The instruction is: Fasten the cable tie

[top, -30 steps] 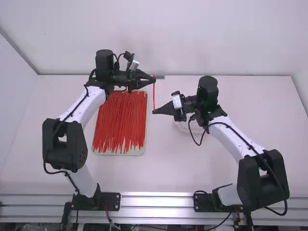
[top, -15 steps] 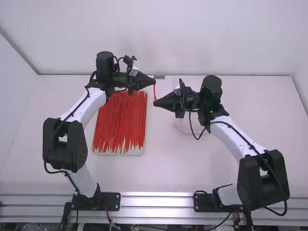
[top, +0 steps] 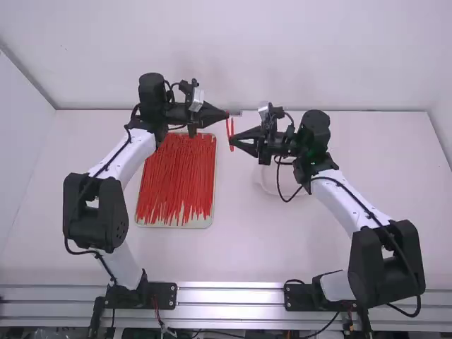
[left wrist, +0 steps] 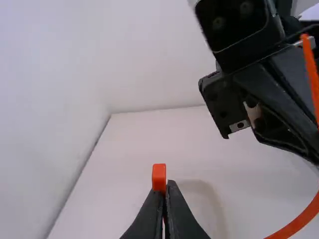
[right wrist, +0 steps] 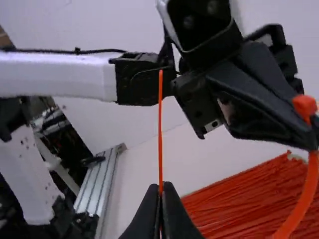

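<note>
High view: cable tie (top: 230, 133) bowed, near-vertical

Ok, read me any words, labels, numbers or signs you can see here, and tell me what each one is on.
No text can be read in these pictures.
The left wrist camera and the right wrist camera each carry a pale patch, too small to read.
The cable tie, the pile of red ties, the tray and the table show no markings.
</note>
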Action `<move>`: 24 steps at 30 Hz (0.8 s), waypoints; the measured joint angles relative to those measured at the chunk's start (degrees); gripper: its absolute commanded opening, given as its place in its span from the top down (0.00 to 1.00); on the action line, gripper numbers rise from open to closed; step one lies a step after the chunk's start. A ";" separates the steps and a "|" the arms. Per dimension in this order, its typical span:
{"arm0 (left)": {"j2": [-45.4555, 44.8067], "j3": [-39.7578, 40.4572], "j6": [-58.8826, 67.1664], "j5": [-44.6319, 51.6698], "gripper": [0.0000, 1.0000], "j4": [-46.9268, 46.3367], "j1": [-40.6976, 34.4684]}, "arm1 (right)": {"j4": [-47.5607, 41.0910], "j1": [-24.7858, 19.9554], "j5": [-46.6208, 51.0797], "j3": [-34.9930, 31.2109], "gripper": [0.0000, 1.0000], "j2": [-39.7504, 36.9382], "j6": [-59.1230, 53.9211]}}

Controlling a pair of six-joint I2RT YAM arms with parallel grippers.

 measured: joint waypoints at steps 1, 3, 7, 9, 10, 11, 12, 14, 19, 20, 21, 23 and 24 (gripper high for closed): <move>0.00 0.00 -0.02 0.02 0.98 0.74 0.00 | 0.00 0.20 0.00 0.00 1.00 0.00 0.94; 0.00 0.00 0.00 0.04 0.98 3.34 0.00 | 0.02 0.70 0.09 0.00 1.00 0.00 3.28; 0.00 0.00 -0.94 0.07 0.98 7.28 0.00 | -0.09 1.86 0.24 0.00 1.00 0.00 4.85; 0.00 0.00 -1.81 0.17 0.98 8.76 0.00 | 0.04 2.14 0.35 -0.17 1.00 0.00 5.44; 0.00 0.00 -2.21 0.24 0.98 9.27 0.00 | 0.02 2.12 0.37 -0.39 1.00 0.00 5.70; 0.00 0.00 -2.45 0.22 0.98 9.62 0.00 | 0.04 2.05 0.63 -0.66 1.00 0.00 6.03; 0.02 0.00 -2.64 0.22 0.98 9.90 0.00 | 0.02 1.95 1.01 -0.92 1.00 0.00 6.38; 0.04 0.00 -3.10 0.24 0.98 11.15 0.00 | 0.04 1.36 2.80 -1.92 1.00 0.00 7.96; 0.04 0.00 -3.30 0.20 0.98 13.00 -0.11 | 0.09 0.52 5.49 -3.17 1.00 0.00 11.28; 0.04 0.00 -3.26 0.20 0.98 13.20 -0.17 | 0.07 0.52 5.55 -3.17 1.00 0.00 11.43; 0.04 0.00 -3.26 0.22 0.98 13.70 -0.39 | 0.07 0.59 5.86 -3.21 1.00 0.00 11.69; 0.04 0.00 -3.26 0.20 0.98 15.32 -1.14 | 0.09 0.94 6.21 -3.23 1.00 0.00 12.35; 0.04 0.00 -3.28 0.22 0.98 15.85 -1.42 | 0.07 1.03 6.32 -3.23 1.00 0.00 12.55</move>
